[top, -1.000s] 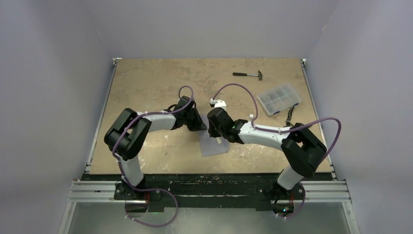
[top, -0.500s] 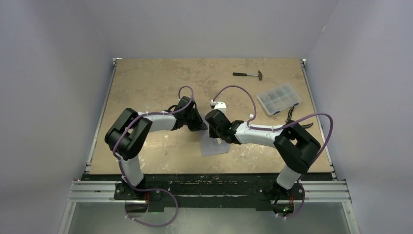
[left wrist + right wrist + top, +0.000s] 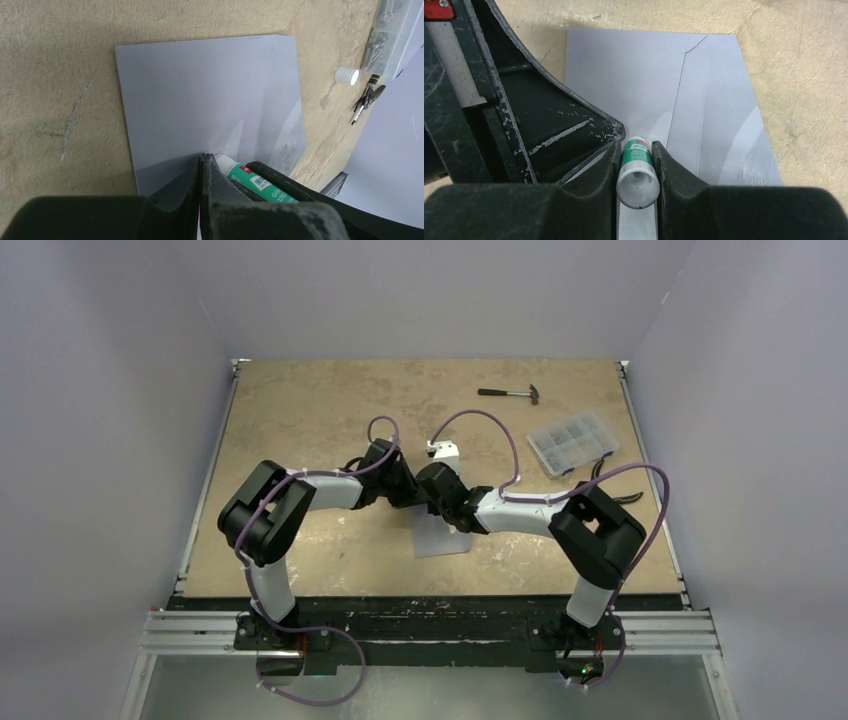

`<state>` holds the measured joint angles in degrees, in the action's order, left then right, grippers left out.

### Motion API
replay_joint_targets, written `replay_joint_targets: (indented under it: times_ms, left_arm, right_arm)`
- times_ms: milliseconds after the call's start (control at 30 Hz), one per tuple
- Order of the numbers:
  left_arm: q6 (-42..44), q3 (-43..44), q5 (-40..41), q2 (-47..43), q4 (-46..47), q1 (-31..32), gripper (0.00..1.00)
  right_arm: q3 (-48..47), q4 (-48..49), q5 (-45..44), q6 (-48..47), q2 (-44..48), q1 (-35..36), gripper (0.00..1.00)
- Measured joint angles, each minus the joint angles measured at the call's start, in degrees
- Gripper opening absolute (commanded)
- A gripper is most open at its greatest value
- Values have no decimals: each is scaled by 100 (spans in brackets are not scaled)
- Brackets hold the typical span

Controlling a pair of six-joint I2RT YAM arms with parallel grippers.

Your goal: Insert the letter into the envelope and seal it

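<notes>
The grey-blue envelope (image 3: 441, 538) lies flat on the table, also in the left wrist view (image 3: 200, 100) and the right wrist view (image 3: 704, 95), its flap side creased and smeared shiny at one end. My right gripper (image 3: 636, 147) is shut on a green-and-white glue stick (image 3: 638, 172), tip down on the envelope. My left gripper (image 3: 202, 160) is shut, its fingertips (image 3: 574, 130) resting on the envelope right beside the glue stick (image 3: 252, 181). In the top view both grippers meet over the envelope, left (image 3: 412, 496) and right (image 3: 447, 504). The cream letter is out of view.
A hammer (image 3: 510, 393) lies at the back right. A clear parts box (image 3: 572, 442) sits on the right, with pliers (image 3: 367, 99) and a white cap (image 3: 347, 75) near it. Walls close in the table on three sides.
My right arm has shifted a little, keeping the glue stick beside the left gripper on the envelope. The left gripper has barely moved.
</notes>
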<state>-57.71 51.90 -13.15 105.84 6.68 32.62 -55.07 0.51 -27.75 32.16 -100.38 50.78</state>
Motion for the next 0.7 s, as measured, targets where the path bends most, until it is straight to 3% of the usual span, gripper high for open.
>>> replay_joint_targets:
  times_ms: [467,700]
  left_arm:
    - [-391,-116,-229,109,302,-136,0]
    - [-490,-166,-319,168,496,-160,0]
  right_arm:
    - [575,393,1110,-890,446,-17,0]
    - [647,37,1305,-1060,671,-15,0]
